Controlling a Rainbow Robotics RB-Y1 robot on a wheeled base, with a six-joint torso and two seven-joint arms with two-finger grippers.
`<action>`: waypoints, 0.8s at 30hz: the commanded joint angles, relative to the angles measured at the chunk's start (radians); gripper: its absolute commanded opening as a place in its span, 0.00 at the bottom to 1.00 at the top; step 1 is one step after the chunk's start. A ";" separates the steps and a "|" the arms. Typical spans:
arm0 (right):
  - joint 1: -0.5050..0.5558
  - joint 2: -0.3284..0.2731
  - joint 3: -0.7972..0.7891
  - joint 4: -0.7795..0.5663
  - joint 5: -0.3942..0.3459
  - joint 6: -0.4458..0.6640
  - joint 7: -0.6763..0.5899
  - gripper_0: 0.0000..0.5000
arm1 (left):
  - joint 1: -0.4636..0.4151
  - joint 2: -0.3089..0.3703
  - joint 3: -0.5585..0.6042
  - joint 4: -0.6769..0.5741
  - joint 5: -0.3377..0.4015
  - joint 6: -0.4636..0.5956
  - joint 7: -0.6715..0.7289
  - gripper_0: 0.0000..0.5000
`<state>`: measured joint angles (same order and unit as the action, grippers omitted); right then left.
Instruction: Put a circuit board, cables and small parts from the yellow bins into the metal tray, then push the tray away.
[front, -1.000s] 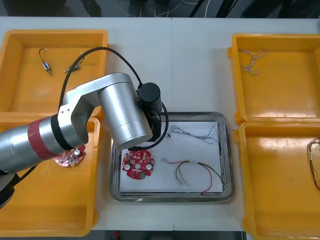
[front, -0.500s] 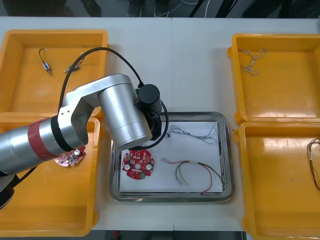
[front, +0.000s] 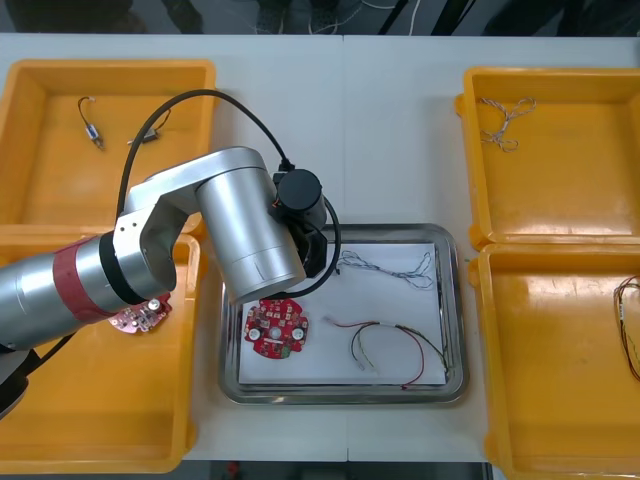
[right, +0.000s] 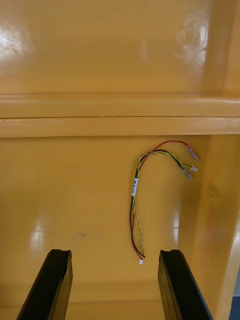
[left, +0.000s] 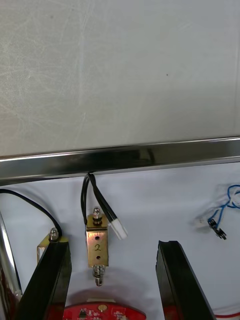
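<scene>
Framing small metal part marked "2": left gripper.

A lab or workshop bench: yellow bins flank a metal tray on a light table.

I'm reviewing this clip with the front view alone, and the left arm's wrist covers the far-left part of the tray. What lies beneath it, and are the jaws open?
Observer: In the left wrist view the left gripper has its jaws open over the white inside of the metal tray. A small metal part marked "2", with a black cable attached, lies between them, clear of both.
Operator: Anything else hidden there?
Observer: A second small metal part sits beside one jaw, partly hidden by it.
Operator: And the right arm?
Observer: The right gripper hangs, jaws open, over a yellow bin, with a red and yellow cable lying on the bin floor ahead of the jaws.
</scene>
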<state>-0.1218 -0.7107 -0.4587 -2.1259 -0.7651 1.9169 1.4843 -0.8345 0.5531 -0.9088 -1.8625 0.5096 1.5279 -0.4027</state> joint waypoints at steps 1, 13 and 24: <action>0.016 0.011 -0.009 -0.031 0.004 0.003 -0.039 1.00 | 0.000 0.027 0.085 -0.092 0.050 0.069 0.085 1.00; 0.014 0.010 -0.011 -0.035 0.003 0.003 -0.050 1.00 | 0.000 0.171 0.248 -0.231 0.230 0.196 0.078 1.00; 0.016 0.010 -0.011 -0.045 -0.003 0.003 -0.061 1.00 | 0.029 0.335 0.447 -0.247 0.452 0.253 -0.002 1.00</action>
<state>-0.1204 -0.7105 -0.4587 -2.1324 -0.7655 1.9169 1.4822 -0.8312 0.8204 -0.5378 -2.0759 0.9227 1.7641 -0.3796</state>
